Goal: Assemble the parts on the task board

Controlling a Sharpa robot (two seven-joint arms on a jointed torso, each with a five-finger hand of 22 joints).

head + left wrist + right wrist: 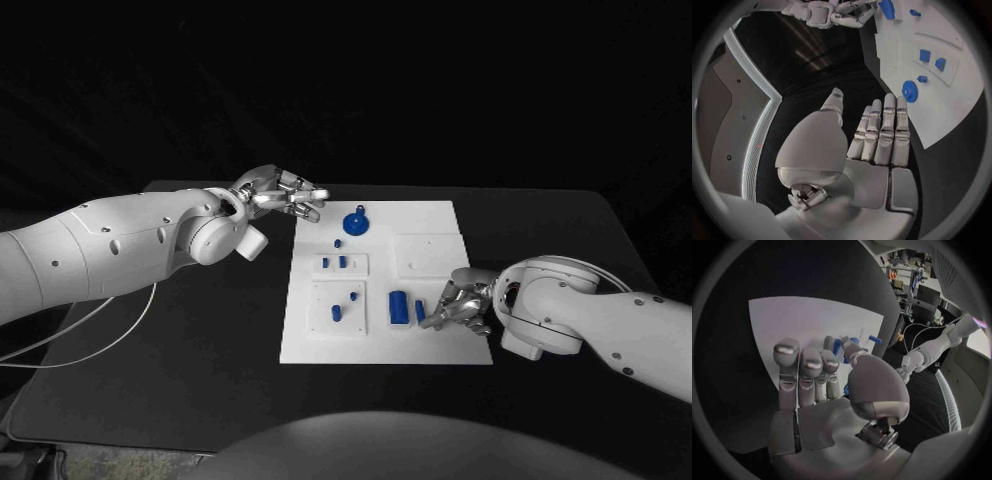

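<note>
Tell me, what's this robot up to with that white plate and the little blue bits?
It is assembling small blue parts on the task board. Its right hand hovers near a blue peg near the board's near edge, fingers closed. Its left hand hovers by the far left corner, holding nothing, near a blue gear.

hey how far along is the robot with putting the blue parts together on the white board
Early, it seems. Nothing looks assembled: the blue gear and the small blue pieces lie scattered on the task board. The right hand hovers near a blue peg near the board's front; the left hand hovers open at the far corner.
</note>
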